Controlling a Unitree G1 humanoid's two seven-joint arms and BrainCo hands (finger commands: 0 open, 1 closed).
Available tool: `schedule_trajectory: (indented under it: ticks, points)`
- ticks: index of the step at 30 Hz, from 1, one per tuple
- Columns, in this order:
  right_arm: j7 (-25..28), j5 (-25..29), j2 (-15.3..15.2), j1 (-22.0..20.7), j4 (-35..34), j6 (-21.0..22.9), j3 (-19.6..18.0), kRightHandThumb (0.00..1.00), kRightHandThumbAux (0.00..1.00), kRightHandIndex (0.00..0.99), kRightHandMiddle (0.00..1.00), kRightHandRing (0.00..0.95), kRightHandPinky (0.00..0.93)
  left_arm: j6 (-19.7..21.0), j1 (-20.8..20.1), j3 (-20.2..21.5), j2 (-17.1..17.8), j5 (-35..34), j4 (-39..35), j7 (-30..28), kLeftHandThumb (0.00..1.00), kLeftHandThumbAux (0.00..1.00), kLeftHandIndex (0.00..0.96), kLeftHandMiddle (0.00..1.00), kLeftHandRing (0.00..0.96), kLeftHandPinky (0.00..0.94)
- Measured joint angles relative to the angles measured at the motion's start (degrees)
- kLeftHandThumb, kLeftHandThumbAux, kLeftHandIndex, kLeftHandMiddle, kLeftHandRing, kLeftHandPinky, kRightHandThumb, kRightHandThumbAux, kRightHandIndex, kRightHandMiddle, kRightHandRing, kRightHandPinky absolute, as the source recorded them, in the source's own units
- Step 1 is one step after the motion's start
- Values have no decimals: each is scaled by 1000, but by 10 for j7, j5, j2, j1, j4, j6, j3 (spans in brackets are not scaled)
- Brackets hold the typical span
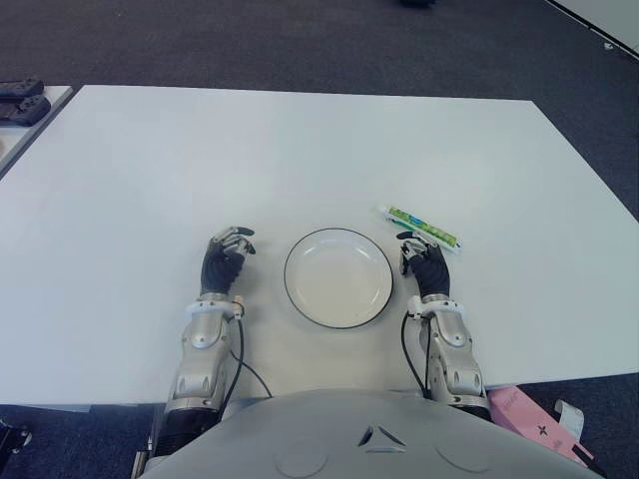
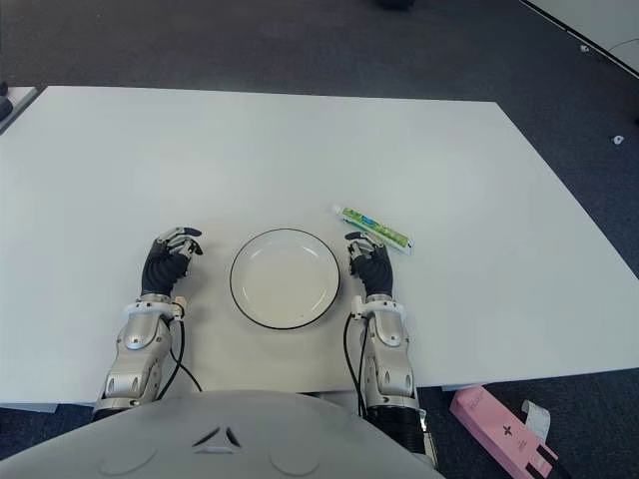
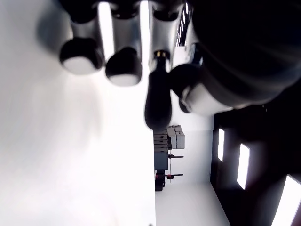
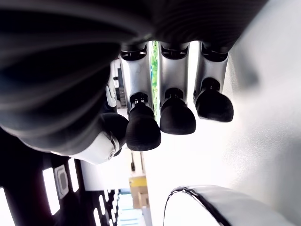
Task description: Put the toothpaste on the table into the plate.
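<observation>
Toothpaste (image 1: 417, 229) lies on our worktop (image 1: 300, 150), right of centre frame, just beyond our right hand (image 1: 427, 265); plate (image 1: 337, 276) sits between it and our left hand (image 1: 225, 261). Both hands' fingers are loosely apart, empty.

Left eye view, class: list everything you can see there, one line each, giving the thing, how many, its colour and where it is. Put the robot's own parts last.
Table: one, white, fills most of the view.
Plate: one, white with a dark rim, on the table between the hands, empty.
Toothpaste: one tube, green and white, on the table just beyond the right hand.
Floor: dark carpet around the table.
Pink box: one, on the floor, near right.
Dark items: on a side table, far left.
Left hand: black, left of the plate, holding nothing.
Right hand: black, right of the plate, holding nothing.
</observation>
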Motion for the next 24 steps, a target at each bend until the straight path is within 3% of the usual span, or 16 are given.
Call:
schedule_trajectory:
  ticks: [24]
  points:
    - [12,3,-9,-2,1,-5,-1,704,727,438,829,819,805,0,-3,0,0,1,4,0,711,713,438,851,871,879]
